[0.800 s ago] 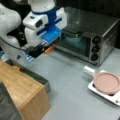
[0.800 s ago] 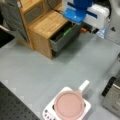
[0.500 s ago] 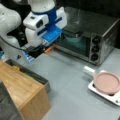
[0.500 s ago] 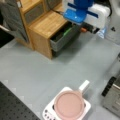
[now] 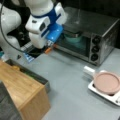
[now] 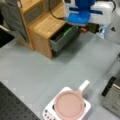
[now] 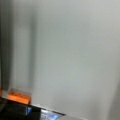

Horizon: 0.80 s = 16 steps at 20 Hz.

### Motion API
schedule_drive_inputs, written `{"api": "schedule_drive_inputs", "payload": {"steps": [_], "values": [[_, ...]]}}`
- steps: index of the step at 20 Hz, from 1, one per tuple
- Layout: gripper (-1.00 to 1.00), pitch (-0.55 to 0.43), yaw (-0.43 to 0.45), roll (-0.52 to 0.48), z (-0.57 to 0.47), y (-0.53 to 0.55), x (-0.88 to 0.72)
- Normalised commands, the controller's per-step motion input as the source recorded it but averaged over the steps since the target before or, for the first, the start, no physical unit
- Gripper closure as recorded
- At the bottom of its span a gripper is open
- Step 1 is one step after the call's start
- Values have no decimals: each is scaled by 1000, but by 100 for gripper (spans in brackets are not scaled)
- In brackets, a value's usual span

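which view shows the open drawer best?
A front view: the open drawer shows its grey front and green contents inside. In a front view the drawer is edge-on beside the wooden cabinet. The wrist view misses it.

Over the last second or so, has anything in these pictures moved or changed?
Only the claw shifted a little sideways and turned slightly. The claw hangs by the front of the silver toaster oven, as before. The pink round pan on its white burner, the wooden drawer cabinet and the teal bowl inside the oven kept their places.
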Motion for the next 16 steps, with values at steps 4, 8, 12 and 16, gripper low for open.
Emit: {"api": "schedule_drive_inputs", "payload": {"steps": [4,8,12,16], "values": [[-100,-39,-27,208,-34,578,-335],[-100,-87,-83,98,-25,610,-284],[-100,-119,-143,60,-80,446,-255],[-100,-140,-165,110,-132,419,-280]]}}
